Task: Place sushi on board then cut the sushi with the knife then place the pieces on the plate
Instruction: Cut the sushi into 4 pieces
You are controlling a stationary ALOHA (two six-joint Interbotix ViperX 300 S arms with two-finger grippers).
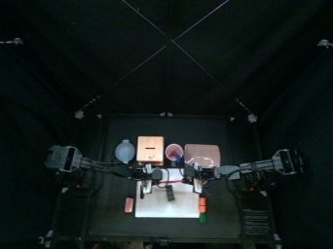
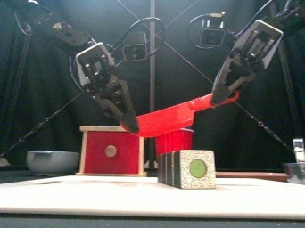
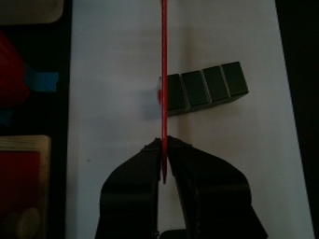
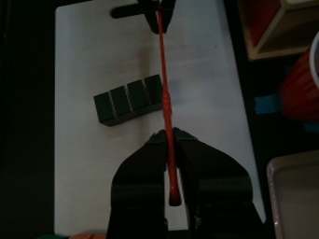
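– Grippers, left to right?
– Both clamped tight on the red knife (image 2: pixel 173 114): left gripper (image 2: pixel 128 126) on one end, right gripper (image 2: pixel 222 100) on the other. Front view shows the knife in the air, right end higher, clear above the sushi roll (image 2: pixel 188 169).
– Roll location?
– On the white board (image 2: pixel 71 191), about mid-board. Front view gives its end face and segmented left side. Left wrist view shows four blocks joined in a row. Both wrist views show the knife edge-on, a thin line at the roll's end block; no height from those.
– Rest?
– Front view: bowl (image 2: pixel 50 161) far left, wooden box (image 2: pixel 111 151), red cup (image 2: pixel 179 142) behind the knife. Pink tray (image 1: pixel 202 154) shows from the top and in the right wrist view, beyond the board, right.
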